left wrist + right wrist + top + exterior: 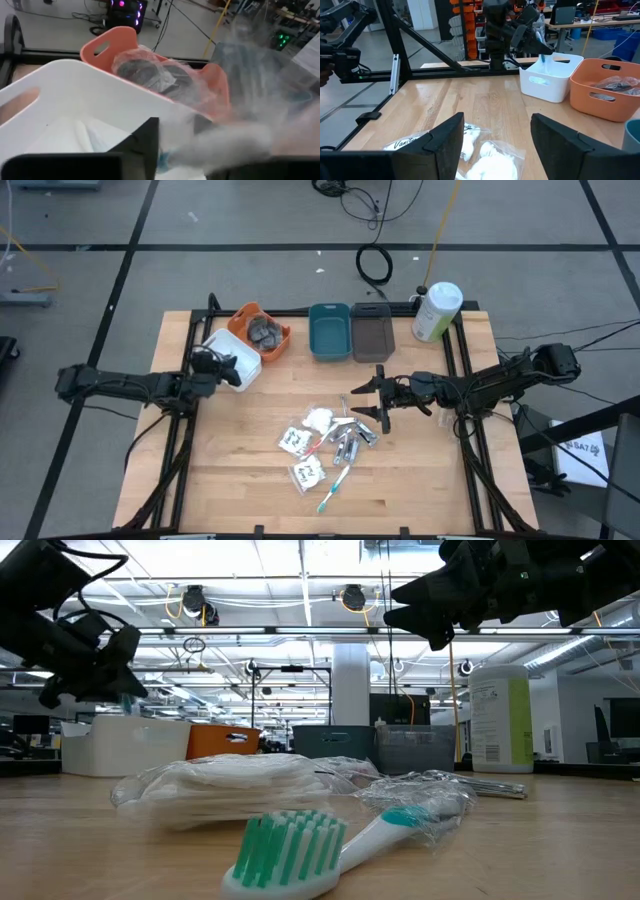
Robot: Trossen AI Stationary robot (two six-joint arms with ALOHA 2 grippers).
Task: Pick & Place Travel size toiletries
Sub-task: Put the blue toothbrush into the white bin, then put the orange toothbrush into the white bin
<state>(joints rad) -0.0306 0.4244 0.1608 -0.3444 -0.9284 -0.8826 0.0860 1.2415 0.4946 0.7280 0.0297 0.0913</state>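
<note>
Some grey discs (265, 331) lie in the orange plastic bin (247, 313) (upper left), most toiletries (325, 442) wait mid-tabletop; right tool (381, 396) open, empty; left tool (226, 367) over white bin (225, 342), state unclear.

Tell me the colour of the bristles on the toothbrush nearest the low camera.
Teal-green bristles on a white head; the low view shows them best.

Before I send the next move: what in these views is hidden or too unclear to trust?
- Left gripper over the white bin: left wrist view is smeared by a blur, so whether it holds anything is unclear.
- White bin's contents: high view, covered by the gripper.
- Pile of toiletries: items overlap, too small to count in the high view.
- Right gripper, open: right wrist view's edge cuts off what lies beneath it.
</note>
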